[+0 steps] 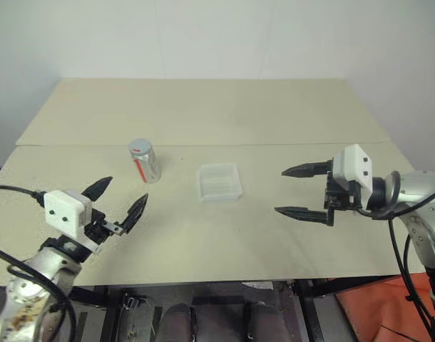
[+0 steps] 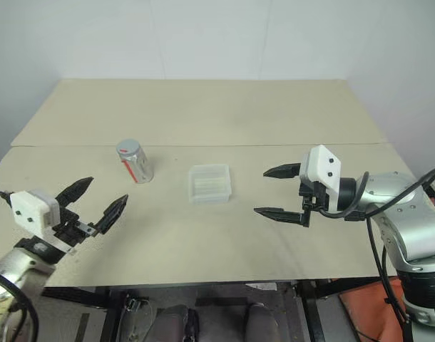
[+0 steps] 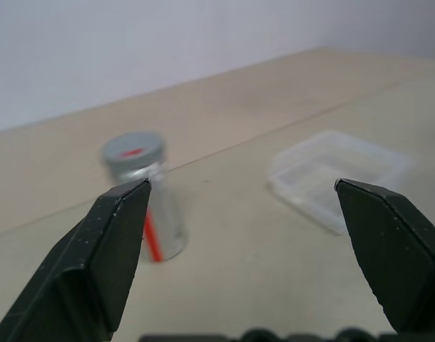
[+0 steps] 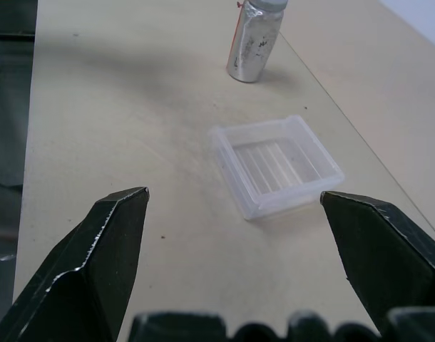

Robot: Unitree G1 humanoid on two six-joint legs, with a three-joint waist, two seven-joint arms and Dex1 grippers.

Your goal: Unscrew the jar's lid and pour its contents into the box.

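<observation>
The task looks to be at its very start: the jar still wears its lid and neither gripper has hold of anything.

Over the counter's [image 1: 203, 235] near left corner hangs the left gripper [image 1: 118, 201], its jaws spread wide and empty, pointing across the counter toward the jar [image 1: 145, 162]. The jar stands upright left of the counter's middle, short of the seam that runs across the top, well apart from that gripper. The lid [image 1: 140, 147] sits on top of it, grey with a red mark. A red stripe runs down the jar's silvery side; any writing on the label is too small to read, and no brand can be made out.

Just right of the jar, near the counter's middle, lies the box [image 1: 219, 182], clear and apparently empty.

Toward the right edge hovers the right gripper [image 1: 297, 191], jaws also wide apart and empty, aimed at the box and jar.

Next, I judge, one gripper must close around the jar's body to steady it while the other comes onto the lid to twist it off.
</observation>
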